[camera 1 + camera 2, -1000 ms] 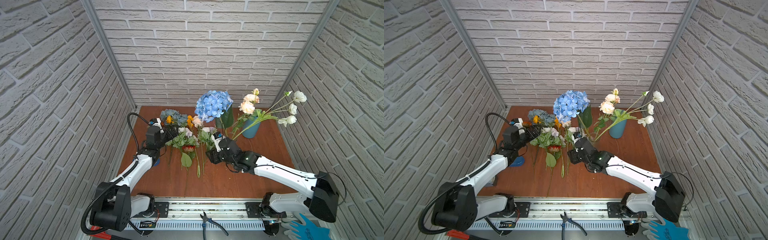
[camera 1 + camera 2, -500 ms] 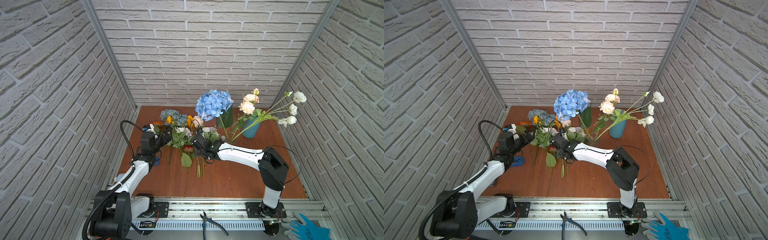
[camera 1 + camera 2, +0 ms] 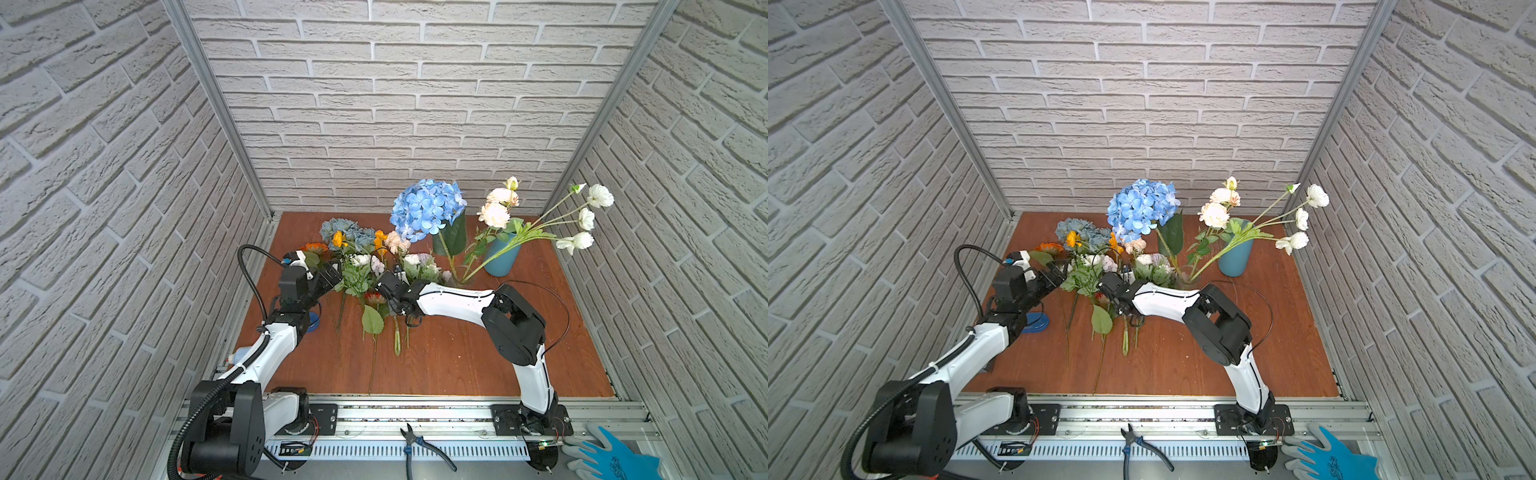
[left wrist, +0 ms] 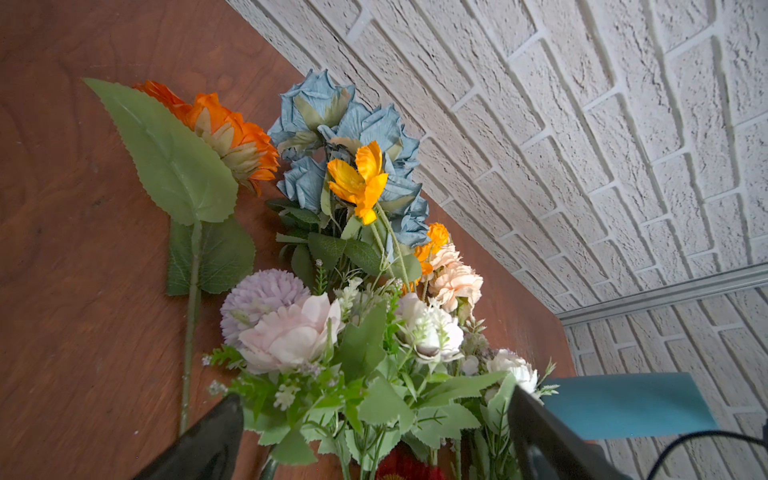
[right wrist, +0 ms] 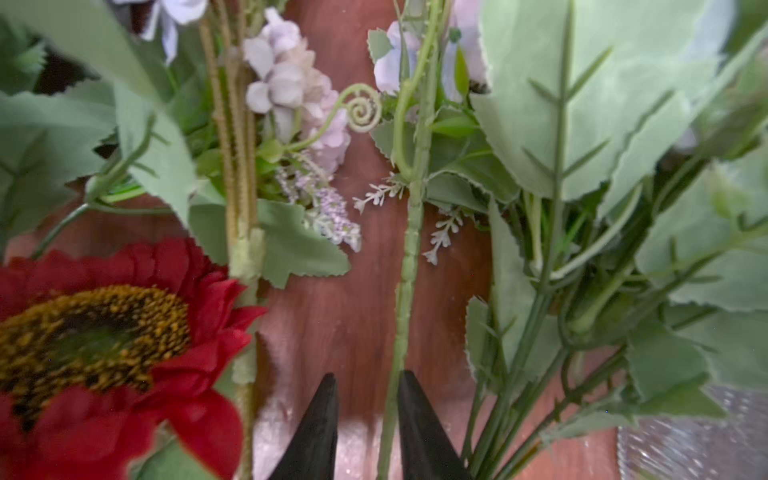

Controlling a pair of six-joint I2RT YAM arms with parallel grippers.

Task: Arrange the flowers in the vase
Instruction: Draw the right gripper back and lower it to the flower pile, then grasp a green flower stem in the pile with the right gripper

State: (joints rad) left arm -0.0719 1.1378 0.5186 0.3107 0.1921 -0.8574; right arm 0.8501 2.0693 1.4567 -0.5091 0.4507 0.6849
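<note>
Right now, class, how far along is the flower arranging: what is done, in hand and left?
Done: the blue hydrangea, peach roses and white flowers already stand up at the back. In hand: the right gripper straddles one green stem, jaws not yet clamped; the left gripper is open. Left: the pile of flowers lying on the table.

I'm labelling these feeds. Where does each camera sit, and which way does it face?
Top views: high over the front rail, looking down at the table; left arm and right arm show.
Left wrist: low, facing flowers and back wall; left end effector shows.
Right wrist: close above a stem beside the red daisy; right end effector shows.
Shared: left wrist and both top views show the blue vase.
</note>
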